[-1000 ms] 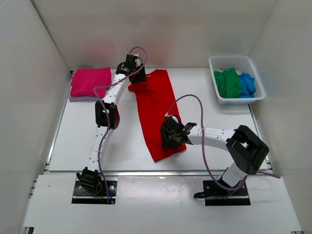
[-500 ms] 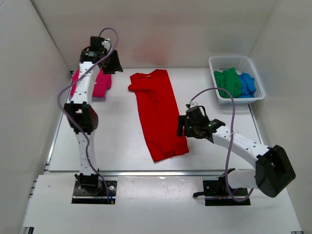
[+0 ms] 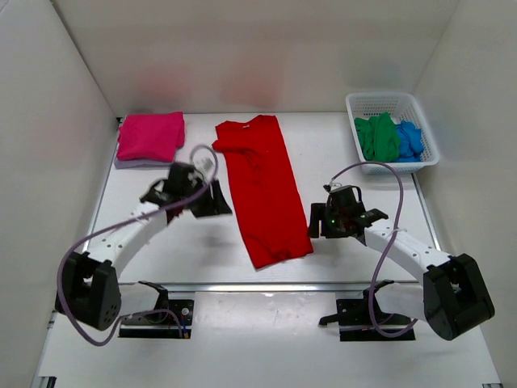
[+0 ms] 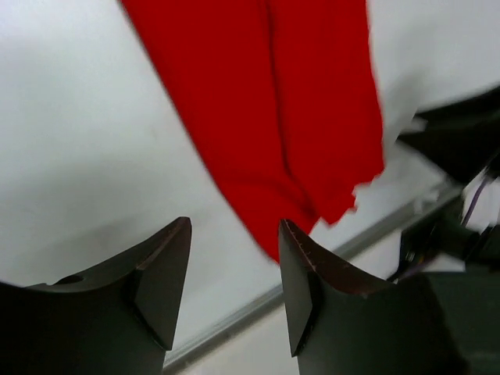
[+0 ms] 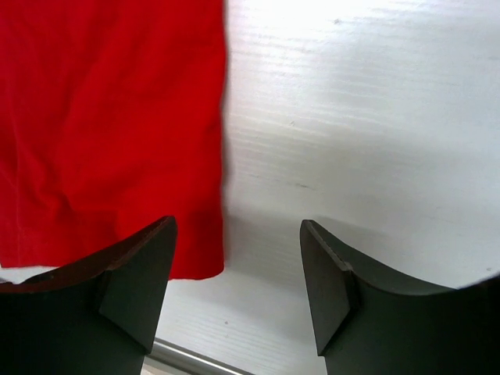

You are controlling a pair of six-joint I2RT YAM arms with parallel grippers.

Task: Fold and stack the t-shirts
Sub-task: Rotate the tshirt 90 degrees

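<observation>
A bright red t-shirt (image 3: 262, 190) lies folded into a long strip down the middle of the table; it also shows in the left wrist view (image 4: 266, 117) and the right wrist view (image 5: 109, 125). A folded magenta-pink t-shirt (image 3: 150, 136) lies at the back left. Green (image 3: 377, 137) and blue (image 3: 409, 139) t-shirts sit bunched in the basket. My left gripper (image 3: 216, 204) (image 4: 234, 246) is open and empty, just left of the red strip. My right gripper (image 3: 317, 222) (image 5: 238, 258) is open and empty, just right of the strip's near end.
A white mesh basket (image 3: 392, 103) stands at the back right. White walls close in the table on three sides. A metal rail (image 3: 266, 286) runs along the table's near edge.
My left arm has swung away from the back left, over the pink shirt, to above the table beside the red strip. My right gripper has shifted slightly right. The shirts lie as before.
</observation>
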